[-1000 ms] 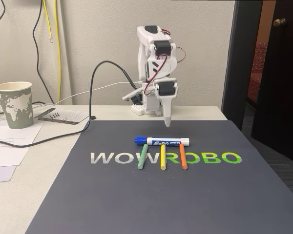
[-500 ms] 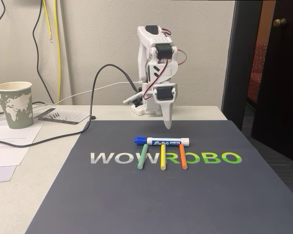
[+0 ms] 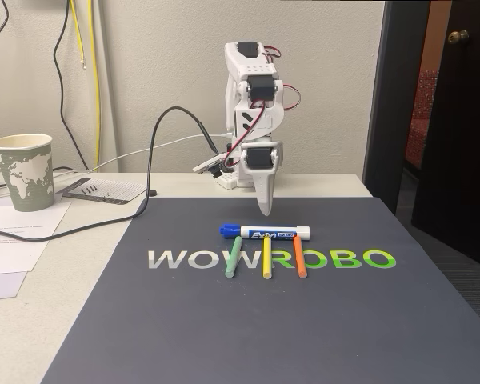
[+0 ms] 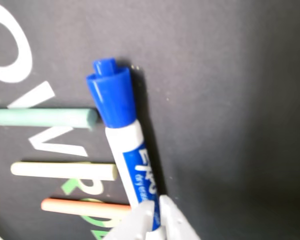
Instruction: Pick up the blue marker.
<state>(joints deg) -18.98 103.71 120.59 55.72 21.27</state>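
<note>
Fixed view: white arm, gripper point(image 3: 264, 210) pointing down, tip hovering just behind the blue marker point(image 3: 264, 233), clear of it; fingers appear pressed together, holding nothing. Blue marker lying crosswise on the dark mat point(image 3: 224, 320), cap to the left; green stick point(image 3: 235, 257), yellow stick point(image 3: 266, 258) and orange stick point(image 3: 299, 257) at its near side. Paper cup point(image 3: 22, 170) far left. Wrist view: marker point(image 4: 122, 135) lengthwise, cap uppermost; gripper point(image 4: 157, 220) tip over its lower end.
</note>
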